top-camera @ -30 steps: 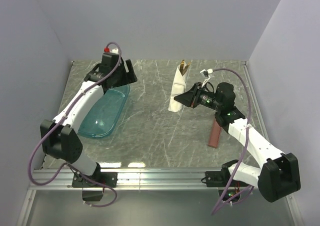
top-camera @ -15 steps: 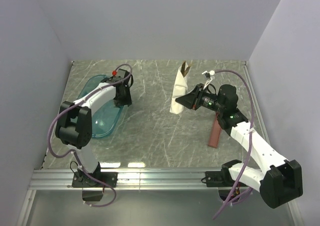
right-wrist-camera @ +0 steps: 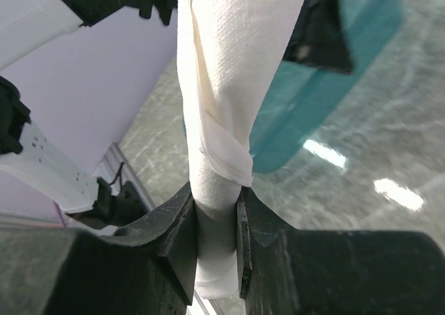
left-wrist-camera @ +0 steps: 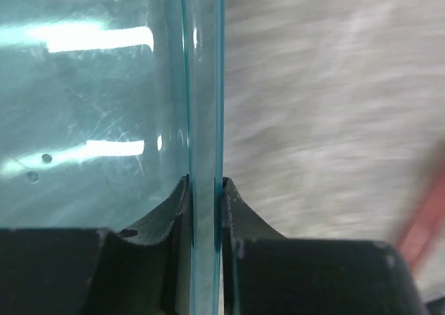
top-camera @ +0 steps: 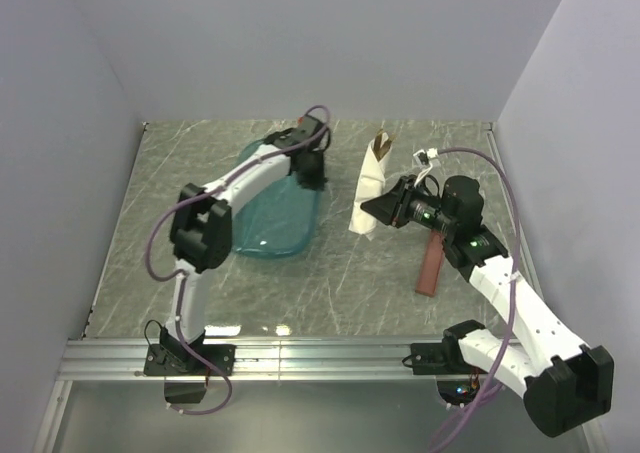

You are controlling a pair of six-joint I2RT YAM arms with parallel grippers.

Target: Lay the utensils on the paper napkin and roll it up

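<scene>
There is one white napkin roll [top-camera: 367, 188], one teal tub [top-camera: 275, 213] and one reddish-brown tray [top-camera: 430, 265] on the tabletop [top-camera: 330, 283]. Of the utensils, at least two brownish utensil tips poke from the roll's top end; how many are wrapped inside cannot be told. Inside the tub only its clear floor with light glints shows. The tray is partly hidden under the right arm.

The right fingers [right-wrist-camera: 174, 238] are clenched on the lower part of the napkin roll [right-wrist-camera: 229, 71], holding it nearly upright at the tabletop's far middle. The left fingers [left-wrist-camera: 174, 211] pinch the tub's rim wall [left-wrist-camera: 206, 120] from both sides.

A second ago the tub lay at the tabletop's left edge. Now it sits in the middle, just beside the roll, with the left arm stretched across. The tray lies where it was.
</scene>
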